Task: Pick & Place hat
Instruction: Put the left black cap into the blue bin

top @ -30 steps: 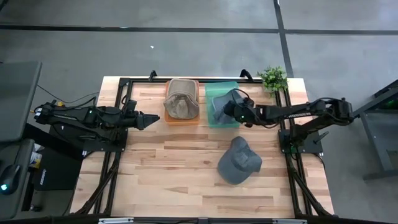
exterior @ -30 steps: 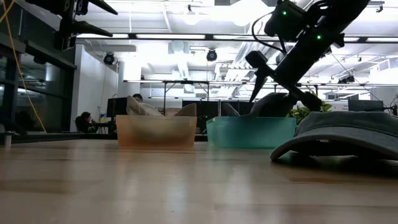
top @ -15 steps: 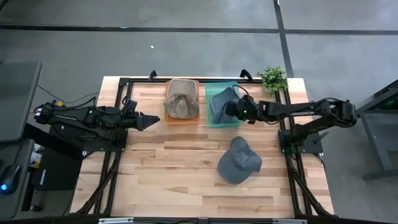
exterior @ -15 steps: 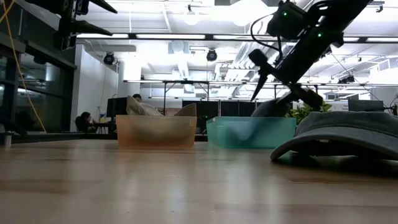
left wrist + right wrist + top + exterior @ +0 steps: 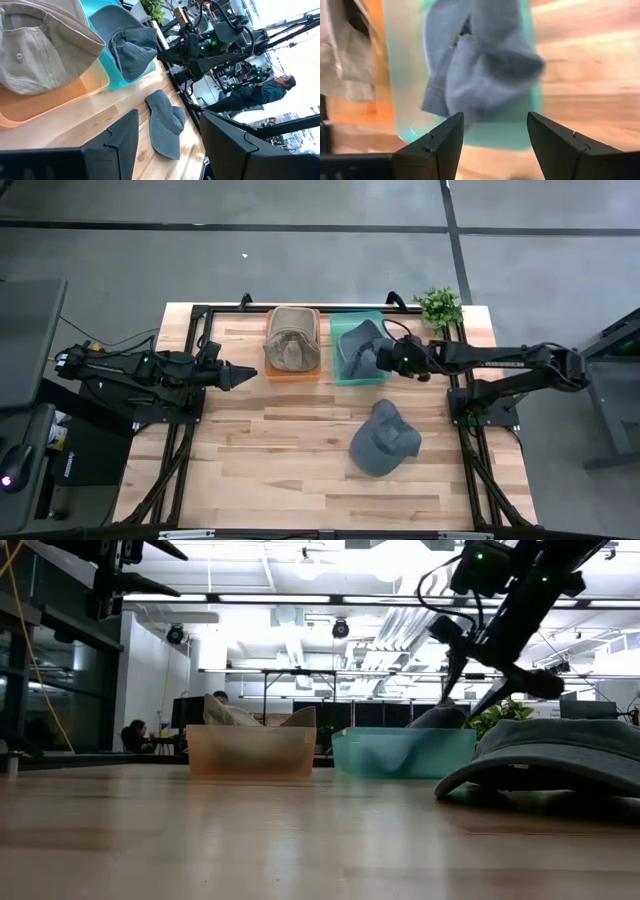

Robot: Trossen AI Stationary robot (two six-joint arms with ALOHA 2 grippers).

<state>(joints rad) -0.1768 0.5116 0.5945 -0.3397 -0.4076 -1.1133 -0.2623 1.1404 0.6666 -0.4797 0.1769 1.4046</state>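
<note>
The right gripper (image 5: 381, 355) is up above the teal bin (image 5: 345, 375) with its claw about half open and holding nothing, and the blue hat (image 5: 355, 343) lies crumpled in that bin, so if the claw dips down it could snag the cloth and pull the hat out. The other gray hat (image 5: 384, 439) sits flat on the table (image 5: 260, 450), near the right arm's side, with its long way running from the top down toward the front-left corner, and I think its brim points that way. The left gripper (image 5: 243, 375) waits beside the orange bin (image 5: 290, 375) holding the tan hat (image 5: 291, 338), its claw open and empty.
</note>
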